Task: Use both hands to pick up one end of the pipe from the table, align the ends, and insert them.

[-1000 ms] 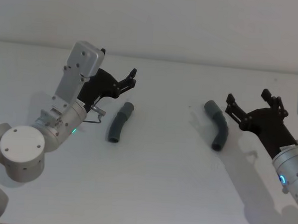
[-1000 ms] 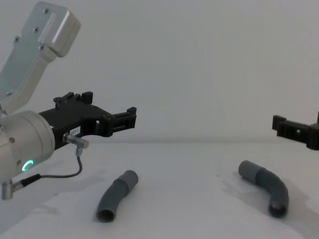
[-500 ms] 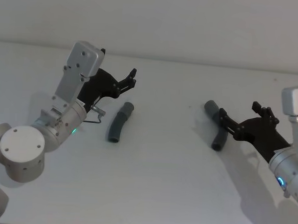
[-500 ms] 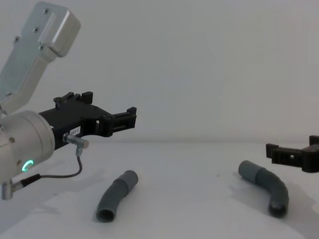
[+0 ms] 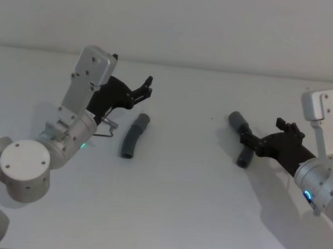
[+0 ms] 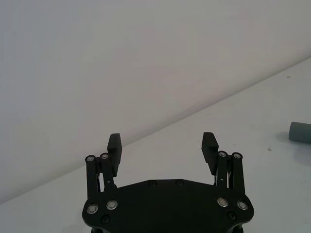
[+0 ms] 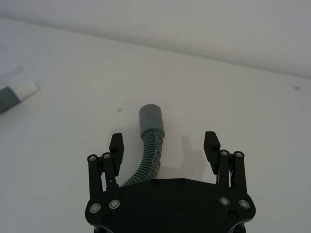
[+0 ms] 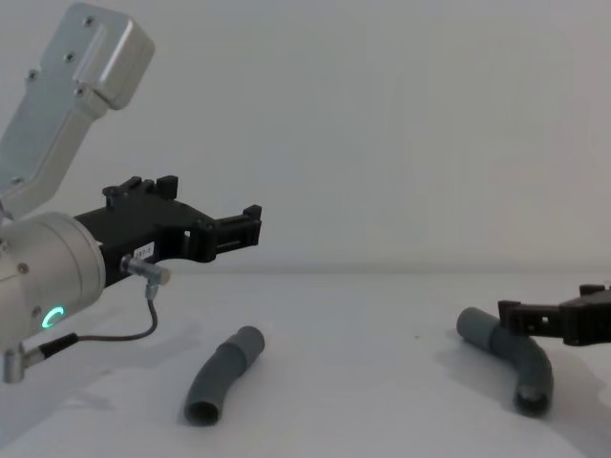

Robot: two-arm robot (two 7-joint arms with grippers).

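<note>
Right gripper (image 7: 164, 143) dropped, fingers apart, still above right pipe (image 8: 516, 353) on table (image 5: 179, 209); left gripper (image 6: 162, 143), also spread, hovers above left pipe (image 5: 132, 136). Light, probably stiff (ribbed bend may flex): you grip the smooth collar.

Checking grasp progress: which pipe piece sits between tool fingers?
Neither yet: the right pipe piece is below the right tool's open fingers; the left piece lies apart from the left tool.

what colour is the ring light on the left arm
The left arm's ring light is green, clearest in the chest view.
</note>
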